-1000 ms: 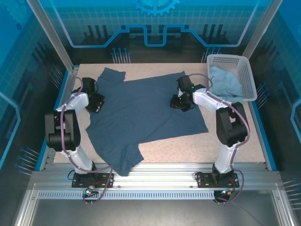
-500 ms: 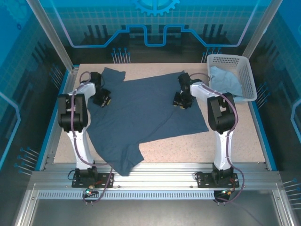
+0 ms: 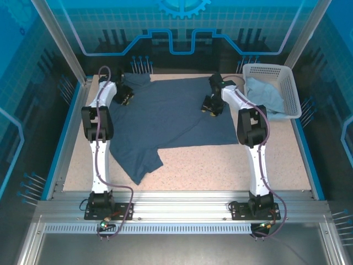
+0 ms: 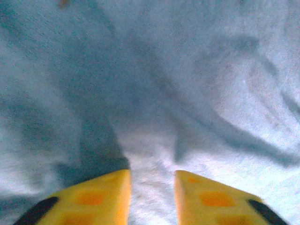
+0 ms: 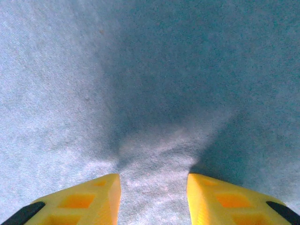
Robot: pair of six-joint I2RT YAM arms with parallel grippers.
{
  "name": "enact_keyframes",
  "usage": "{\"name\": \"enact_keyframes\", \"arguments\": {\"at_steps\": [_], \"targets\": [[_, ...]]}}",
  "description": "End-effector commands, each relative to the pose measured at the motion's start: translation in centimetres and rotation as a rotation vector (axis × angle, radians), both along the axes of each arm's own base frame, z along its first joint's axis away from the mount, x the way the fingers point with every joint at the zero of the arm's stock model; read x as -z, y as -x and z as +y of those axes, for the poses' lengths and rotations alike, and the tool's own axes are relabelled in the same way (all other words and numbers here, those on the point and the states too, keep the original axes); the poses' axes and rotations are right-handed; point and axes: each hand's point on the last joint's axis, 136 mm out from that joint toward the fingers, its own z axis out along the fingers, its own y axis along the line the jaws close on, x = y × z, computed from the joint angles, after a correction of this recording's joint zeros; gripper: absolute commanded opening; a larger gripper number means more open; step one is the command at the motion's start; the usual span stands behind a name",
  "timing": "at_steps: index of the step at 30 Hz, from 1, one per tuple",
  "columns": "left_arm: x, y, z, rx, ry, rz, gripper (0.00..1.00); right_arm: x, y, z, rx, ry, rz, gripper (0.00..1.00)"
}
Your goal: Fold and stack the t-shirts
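The large dark slate-blue t-shirt (image 3: pixel 165 118) lies spread across the back half of the table, one sleeve trailing toward the front left. At the shirt's back left corner my left gripper (image 3: pixel 126 96) presses down; in the left wrist view its jaws (image 4: pixel 152 178) stand apart with a loose ridge of cloth between them. My right gripper (image 3: pixel 211 106) is on the shirt's right part, and its fingers (image 5: pixel 153 180) stand apart with a fold of cloth between them. The pale blue t-shirt (image 3: pixel 263 95) lies crumpled in the basket.
The white lattice basket (image 3: pixel 295 91) stands at the back right corner, close to my right arm. Bare speckled tabletop (image 3: pixel 231 168) runs along the front and right. Blue enclosure walls ring the table.
Both arms have stretched toward the back and dragged the dark shirt away from the front edge. The left jaws have parted from shut.
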Motion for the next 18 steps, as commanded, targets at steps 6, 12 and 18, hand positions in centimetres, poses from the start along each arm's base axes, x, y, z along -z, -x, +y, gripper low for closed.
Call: {"name": "enact_keyframes", "arguments": {"at_steps": [6,12,18], "targets": [[-9.1,15.7,-1.9,-0.029,-0.045,0.078,0.49,-12.3,3.7,-0.5,0.01,-0.019,-0.255,0.5],[-4.5,34.0,-8.3,-0.038,0.103,0.36,0.38,-13.3,12.1,2.4,-0.119,-0.271,-0.259,0.45],[-1.4,44.0,-11.2,-0.067,0.155,0.504,0.35,-13.0,20.6,5.0,-0.341,-0.439,-0.197,0.45]]}}
